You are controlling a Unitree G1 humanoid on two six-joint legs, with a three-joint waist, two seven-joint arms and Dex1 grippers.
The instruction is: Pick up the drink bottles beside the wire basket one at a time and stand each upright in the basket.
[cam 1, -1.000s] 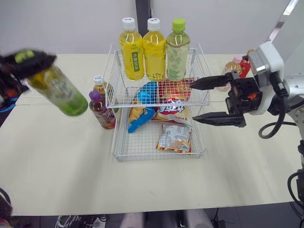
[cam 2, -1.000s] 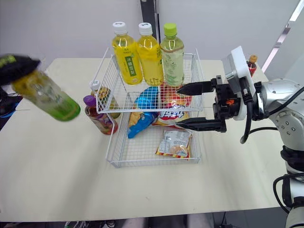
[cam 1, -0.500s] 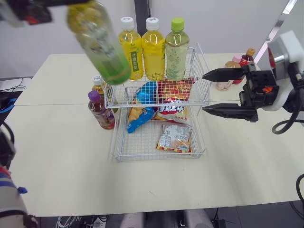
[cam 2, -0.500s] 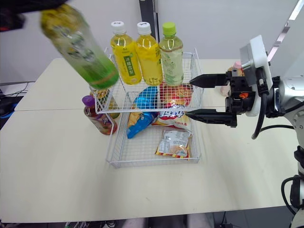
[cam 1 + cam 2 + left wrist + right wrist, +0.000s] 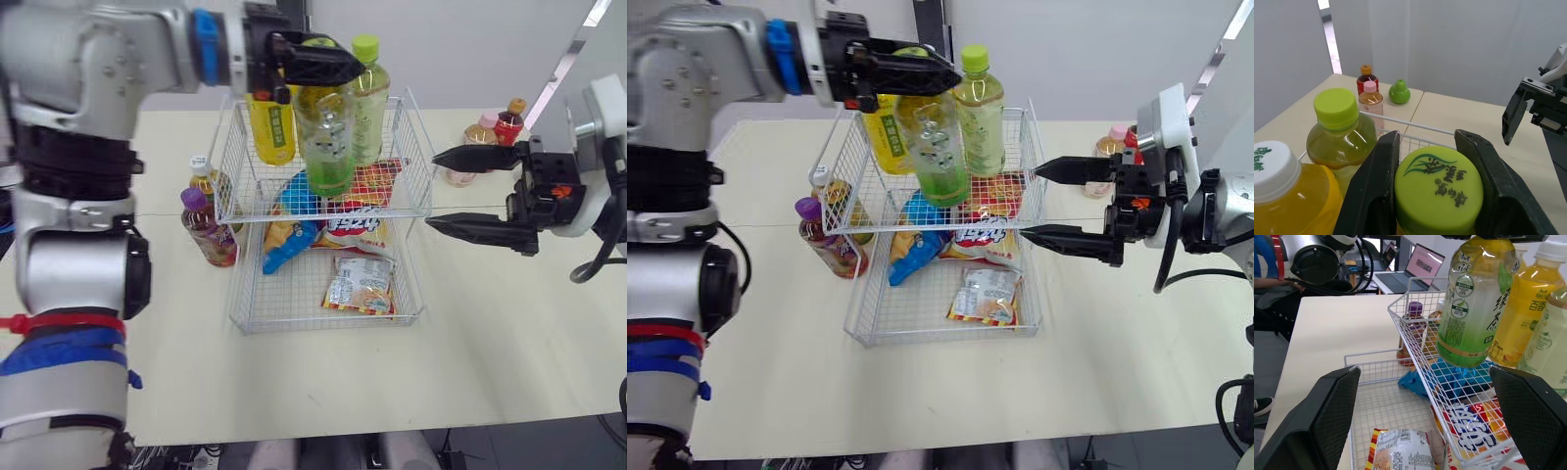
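Observation:
My left gripper (image 5: 338, 69) is shut on the lime cap (image 5: 1439, 188) of a green tea bottle (image 5: 326, 142). The bottle hangs nearly upright over the upper tier of the white wire basket (image 5: 328, 321), its base low among the bottles there. A yellow bottle (image 5: 272, 122) and a pale green bottle (image 5: 368, 98) stand upright in that tier; the held bottle hides another yellow one. A purple-capped bottle (image 5: 206, 230) and a white-capped bottle (image 5: 203, 174) stand left of the basket. My right gripper (image 5: 434, 190) is open at the basket's right side, empty.
Snack bags (image 5: 351, 230) and a packet (image 5: 361, 284) lie in the basket's lower tier. A pink-capped bottle (image 5: 480, 135) and a dark red bottle (image 5: 509, 117) stand at the table's back right, behind my right gripper. A small green pear-shaped thing (image 5: 1399, 92) sits beside them.
My left gripper swung the green tea bottle from high at the left to above the basket's upper tier and turned it from tilted to upright. My right gripper stayed nearly still.

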